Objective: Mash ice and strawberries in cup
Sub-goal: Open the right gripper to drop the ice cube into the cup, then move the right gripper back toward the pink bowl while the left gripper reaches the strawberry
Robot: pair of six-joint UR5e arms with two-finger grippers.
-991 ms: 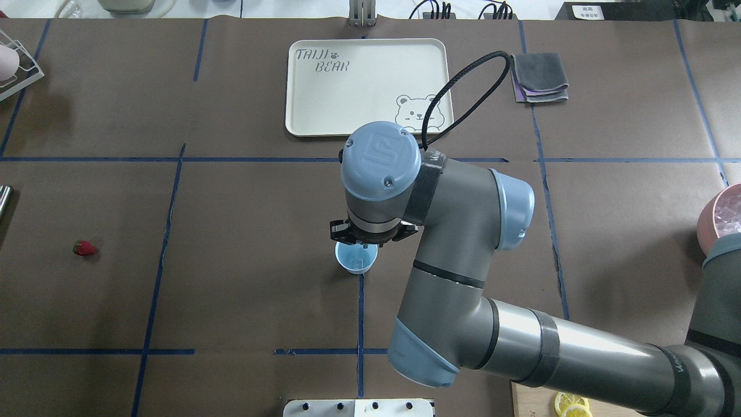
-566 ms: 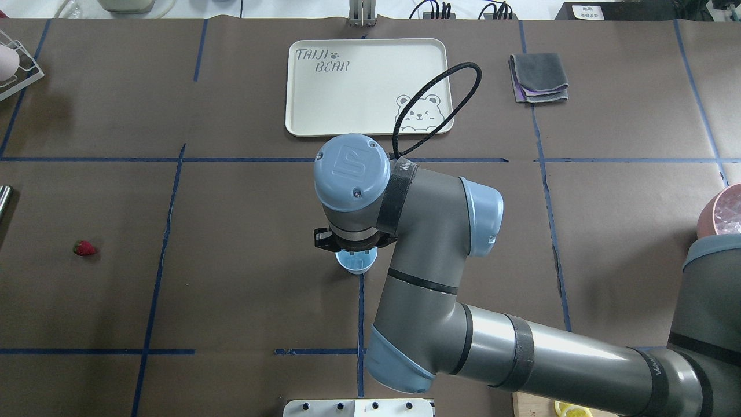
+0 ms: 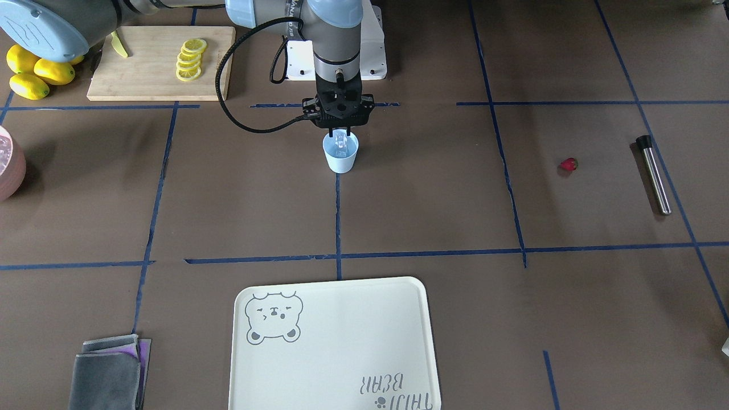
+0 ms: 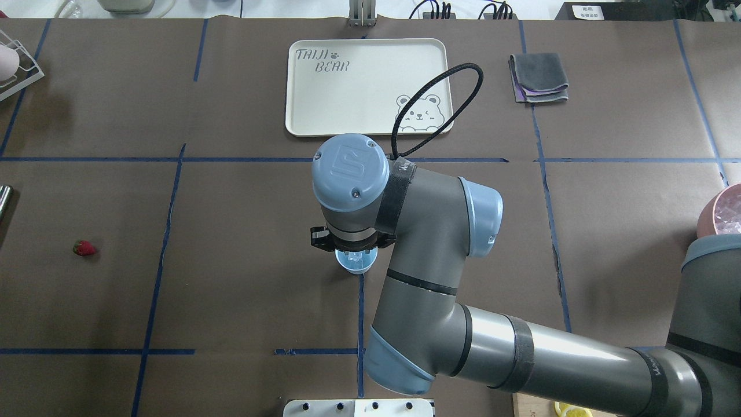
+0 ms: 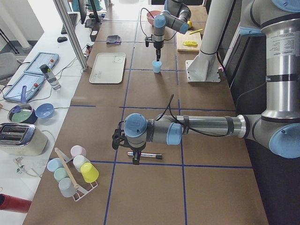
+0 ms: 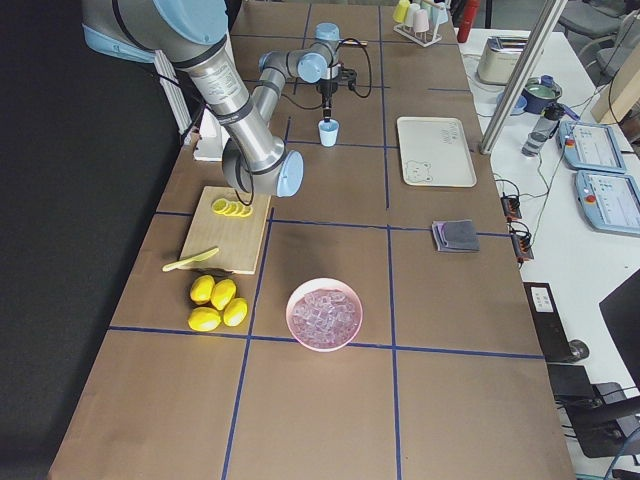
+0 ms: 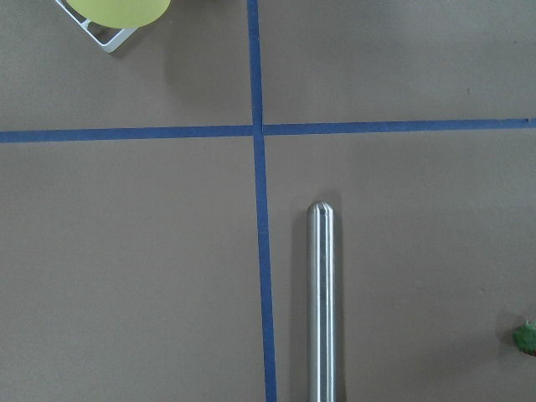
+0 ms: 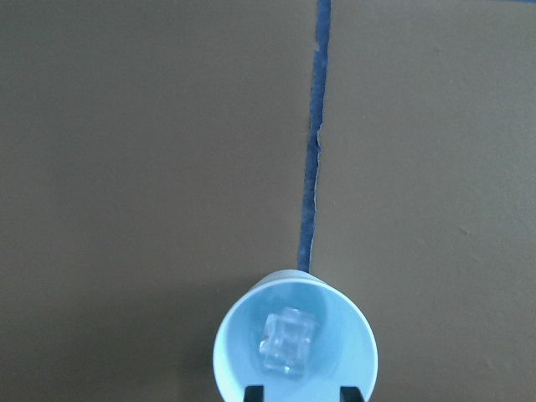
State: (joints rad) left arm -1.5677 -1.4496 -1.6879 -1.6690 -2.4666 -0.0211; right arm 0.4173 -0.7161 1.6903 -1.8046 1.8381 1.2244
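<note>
The right pincer (image 3: 340, 134) hangs straight down over the pale blue cup (image 3: 340, 160), just above centre in the front-facing view. In the right wrist view its two black fingertips (image 8: 251, 392) are spread at the bottom edge, over the cup's rim, with nothing between them. One clear ice cube (image 8: 287, 339) lies at the bottom of the cup. The cup stands upright on the brown bench (image 4: 231, 220), at the end of a blue tape line.

The strawberry (image 4: 84, 248) lies alone at the middle left of the overhead view, well apart from the cup. In the front-facing view a metal rod (image 3: 653, 173) lies near it at the right edge.

The cream tray (image 4: 370, 124) at the overhead view's top centre reads "TAIJI BEAR", with a paw print and a drawn bear.

The left pincer (image 5: 135, 159) hovers over the rod in the left side view; whether it is spread or pressed together I cannot tell.

A pink bowl (image 6: 296, 325) of ice sits low in the right side view.
</note>
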